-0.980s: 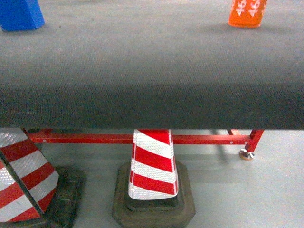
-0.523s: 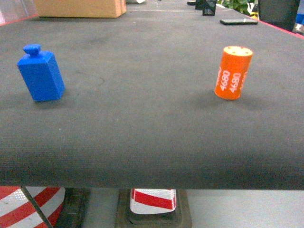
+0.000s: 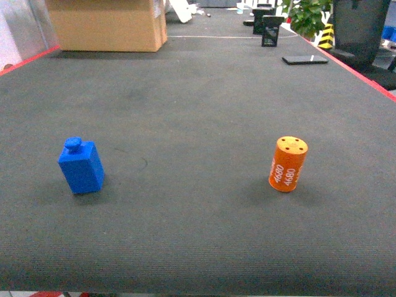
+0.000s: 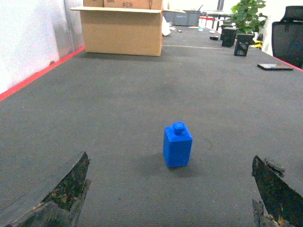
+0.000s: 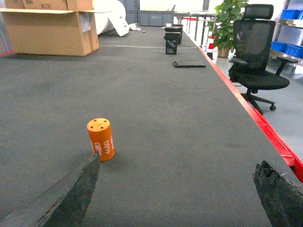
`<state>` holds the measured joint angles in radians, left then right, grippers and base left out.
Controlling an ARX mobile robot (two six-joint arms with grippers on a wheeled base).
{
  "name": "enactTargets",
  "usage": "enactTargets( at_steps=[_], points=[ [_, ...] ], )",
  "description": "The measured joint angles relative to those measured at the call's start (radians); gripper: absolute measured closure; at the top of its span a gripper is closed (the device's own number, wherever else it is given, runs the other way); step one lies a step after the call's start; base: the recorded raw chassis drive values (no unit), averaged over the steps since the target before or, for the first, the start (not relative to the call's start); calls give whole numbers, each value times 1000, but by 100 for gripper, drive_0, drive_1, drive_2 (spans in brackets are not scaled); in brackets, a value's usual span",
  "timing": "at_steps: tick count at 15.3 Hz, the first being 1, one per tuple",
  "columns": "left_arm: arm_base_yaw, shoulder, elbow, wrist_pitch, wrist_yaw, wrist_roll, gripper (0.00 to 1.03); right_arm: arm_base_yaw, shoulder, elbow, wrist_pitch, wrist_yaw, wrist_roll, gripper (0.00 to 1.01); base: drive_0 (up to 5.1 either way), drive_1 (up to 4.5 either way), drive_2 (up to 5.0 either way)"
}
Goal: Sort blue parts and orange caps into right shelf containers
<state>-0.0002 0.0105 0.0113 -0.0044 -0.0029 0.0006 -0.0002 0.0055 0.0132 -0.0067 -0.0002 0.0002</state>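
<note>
A blue part, a blocky piece with a knob on top, stands upright on the dark table mat at the left. An orange cap, a small cylinder printed 4680, stands at the right. Neither gripper shows in the head view. My left gripper is open and the blue part stands ahead of it, centred between the fingers and untouched. My right gripper is open, and the orange cap stands just beyond its left finger. Blue containers sit on a shelf far off at the right.
An open cardboard box stands at the table's far left. A dark phone and small black stands lie far right. The red table edge runs along the right, with a black office chair beyond it.
The head view has swung up from the table's front edge and the striped cones below to the tabletop. Both pieces now sit lower in that view. Neither piece has moved on the mat.
</note>
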Motion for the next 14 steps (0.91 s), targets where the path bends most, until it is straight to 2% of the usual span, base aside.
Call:
enactTargets(
  at_steps=[14],
  points=[
    [0,0,0,0,3,0,5,0,0,0,2,0,0,3,0,0,0]
  ],
)
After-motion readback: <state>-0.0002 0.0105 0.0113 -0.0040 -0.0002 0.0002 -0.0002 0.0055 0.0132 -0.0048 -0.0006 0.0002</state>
